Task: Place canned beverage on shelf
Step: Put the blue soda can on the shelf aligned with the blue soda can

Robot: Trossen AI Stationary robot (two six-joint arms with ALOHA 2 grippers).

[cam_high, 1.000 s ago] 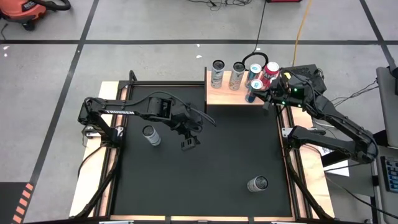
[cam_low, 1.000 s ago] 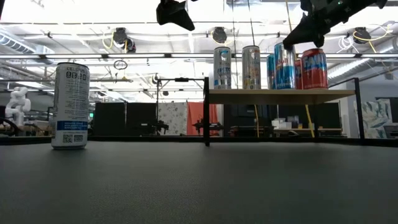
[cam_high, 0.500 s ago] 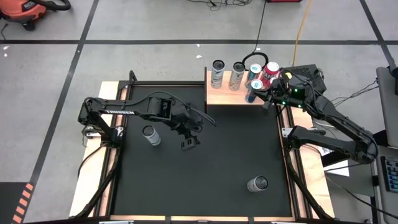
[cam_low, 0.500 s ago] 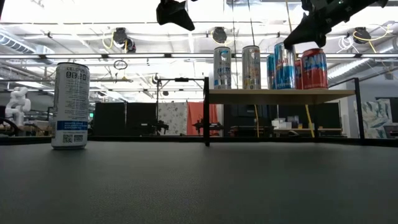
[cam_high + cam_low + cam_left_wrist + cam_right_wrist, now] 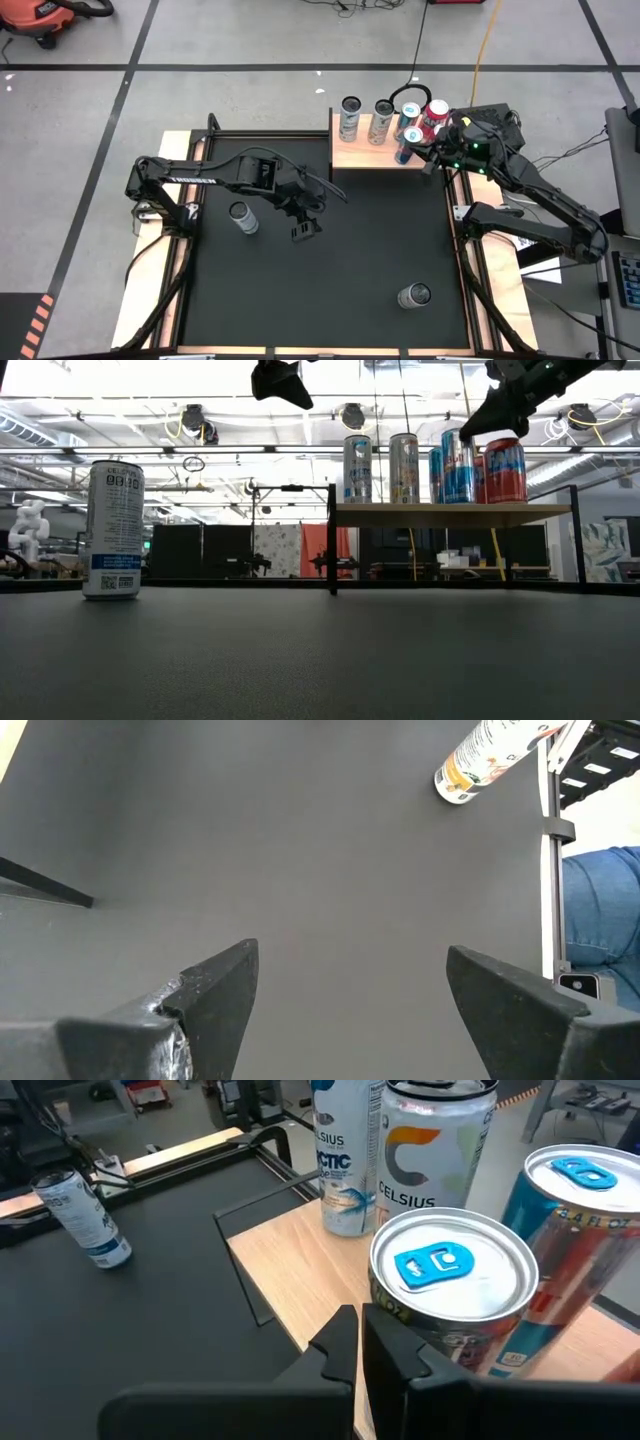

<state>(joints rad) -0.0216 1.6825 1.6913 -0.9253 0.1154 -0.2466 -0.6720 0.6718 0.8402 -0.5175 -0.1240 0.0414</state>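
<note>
– Where do your jaws stand?

– Your left gripper (image 5: 303, 232) hangs open above mid-bench. The white can (image 5: 242, 217) stands upright just beside it, toward the arm's base. Your right gripper (image 5: 433, 157) is closed, empty, beside the blue can (image 5: 405, 147) on the shelf (image 5: 362, 154).

– Which arm goes?

– The left one, I think. The shelf's near side has free room, and another can (image 5: 414, 295) waits at the bench's front right.

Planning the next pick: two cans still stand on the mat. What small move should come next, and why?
Probably lower the left end effector toward the white can beside it. Its fingers are open and empty above the black mat, while the right end effector is shut, holding nothing, by the six cans on the shelf.
</note>
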